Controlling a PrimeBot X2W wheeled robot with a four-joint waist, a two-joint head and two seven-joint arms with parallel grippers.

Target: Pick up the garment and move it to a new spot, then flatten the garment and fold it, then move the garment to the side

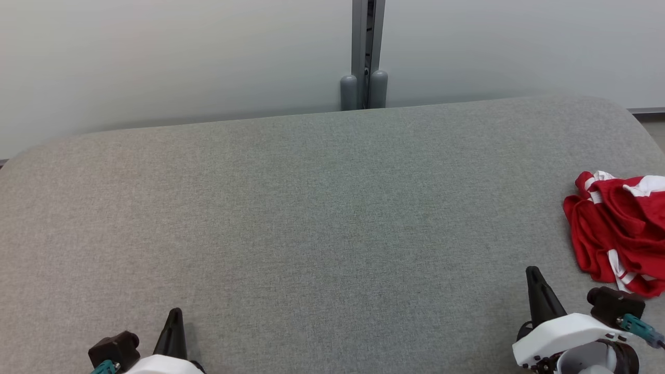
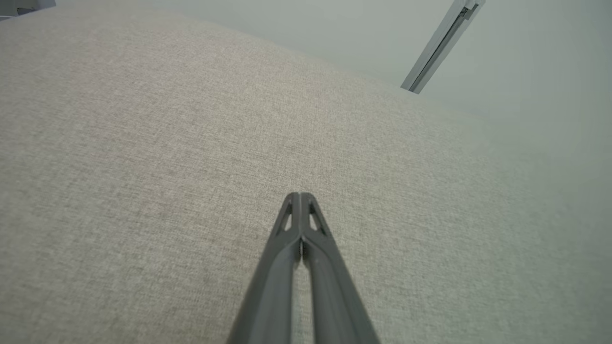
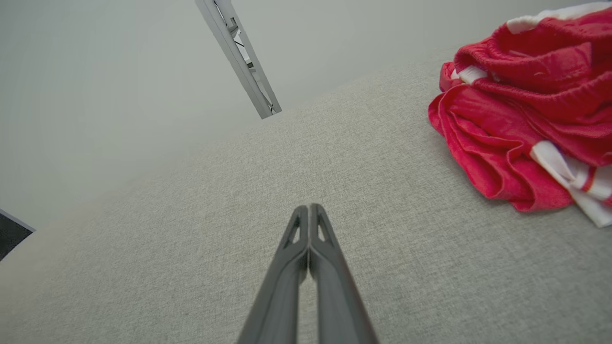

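Red shorts (image 1: pixel 618 228) lie crumpled at frame's right, ungrasped — left hand (image 1: pixel 175 311) & right hand (image 1: pixel 532 271) pinched together, empty, awaiting pick.

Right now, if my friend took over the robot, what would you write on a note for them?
Left hand: shut, empty, over the grey surface.
Right hand: shut, empty, near the garment but not touching it.
The garment: red and white, crumpled in a heap at the surface's right edge.
Done: nothing yet.
Left to do: pick it up, move it, flatten, fold, move aside.
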